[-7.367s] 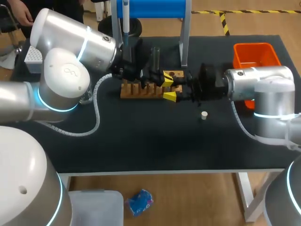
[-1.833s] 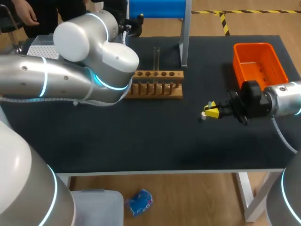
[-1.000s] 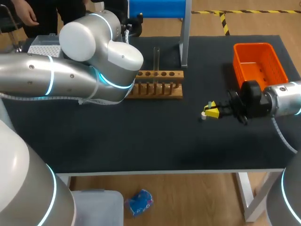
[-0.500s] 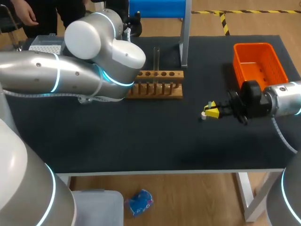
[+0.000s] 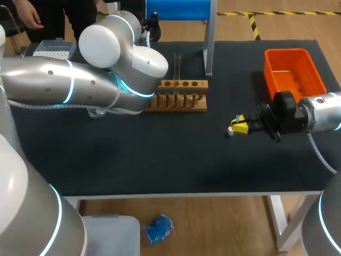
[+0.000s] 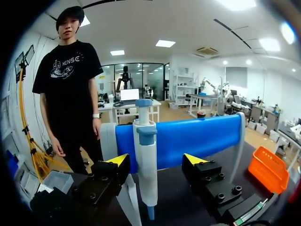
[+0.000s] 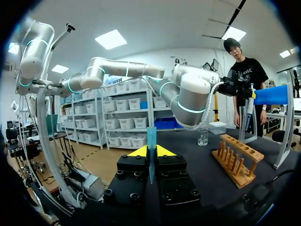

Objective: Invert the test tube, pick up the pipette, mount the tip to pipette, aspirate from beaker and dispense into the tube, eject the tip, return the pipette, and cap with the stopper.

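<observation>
Both sides of the hanging pipette (image 6: 145, 141), at the counter's (image 5: 160, 160) 12 o'clock, were flanked by the left claw (image 6: 157, 160), spread wide and gripping nothing. It should centre first, then close squarely (no tilt). At 3 o'clock, the right claw (image 7: 151, 151) pinched a blue tip (image 7: 151, 134).

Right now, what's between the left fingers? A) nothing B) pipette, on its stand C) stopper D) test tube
B: in the left wrist view the pipette hangs upright on the blue stand, with the open left fingers standing on either side of it.
</observation>
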`<state>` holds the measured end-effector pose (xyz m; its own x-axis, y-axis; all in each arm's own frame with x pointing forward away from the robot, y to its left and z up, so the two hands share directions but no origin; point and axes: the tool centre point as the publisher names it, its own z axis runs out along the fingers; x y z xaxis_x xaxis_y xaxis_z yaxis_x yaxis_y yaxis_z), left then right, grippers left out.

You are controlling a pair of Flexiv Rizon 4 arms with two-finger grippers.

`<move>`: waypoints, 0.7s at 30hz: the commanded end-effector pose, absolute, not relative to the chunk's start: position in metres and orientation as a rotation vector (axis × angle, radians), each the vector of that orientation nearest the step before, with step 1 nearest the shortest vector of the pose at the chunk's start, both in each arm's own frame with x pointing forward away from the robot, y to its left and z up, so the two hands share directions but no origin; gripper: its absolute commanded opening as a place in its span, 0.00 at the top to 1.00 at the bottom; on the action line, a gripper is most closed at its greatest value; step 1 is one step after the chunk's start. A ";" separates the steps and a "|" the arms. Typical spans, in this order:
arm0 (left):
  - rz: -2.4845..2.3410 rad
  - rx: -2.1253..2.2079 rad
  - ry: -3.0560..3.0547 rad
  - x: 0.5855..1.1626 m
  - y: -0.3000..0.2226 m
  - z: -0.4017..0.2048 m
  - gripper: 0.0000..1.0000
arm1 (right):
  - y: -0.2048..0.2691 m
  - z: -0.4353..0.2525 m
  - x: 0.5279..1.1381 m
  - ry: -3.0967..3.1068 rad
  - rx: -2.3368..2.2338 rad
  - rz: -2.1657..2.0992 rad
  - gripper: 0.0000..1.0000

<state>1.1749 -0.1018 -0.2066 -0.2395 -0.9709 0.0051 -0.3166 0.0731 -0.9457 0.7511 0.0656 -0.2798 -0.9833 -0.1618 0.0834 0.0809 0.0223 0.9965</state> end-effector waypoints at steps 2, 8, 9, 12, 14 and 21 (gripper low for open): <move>-1.178 -1.307 1.621 1.184 -0.105 -0.210 0.29 | 0.065 -0.279 0.751 -2.116 0.085 -2.080 1.00; -1.169 -1.316 1.611 1.189 -0.102 -0.209 0.31 | 0.065 -0.279 0.751 -2.116 0.085 -2.080 1.00; -1.167 -1.318 1.611 1.190 -0.102 -0.210 0.33 | 0.065 -0.279 0.751 -2.116 0.085 -2.080 1.00; -1.158 -1.329 1.607 1.191 -0.100 -0.211 0.34 | 0.065 -0.279 0.751 -2.116 0.085 -2.080 1.00; -1.154 -1.332 1.604 1.192 -0.099 -0.211 0.35 | 0.065 -0.279 0.751 -2.116 0.085 -2.080 1.00; -1.140 -1.341 1.595 1.195 -0.095 -0.213 0.35 | 0.065 -0.279 0.751 -2.116 0.085 -2.080 1.00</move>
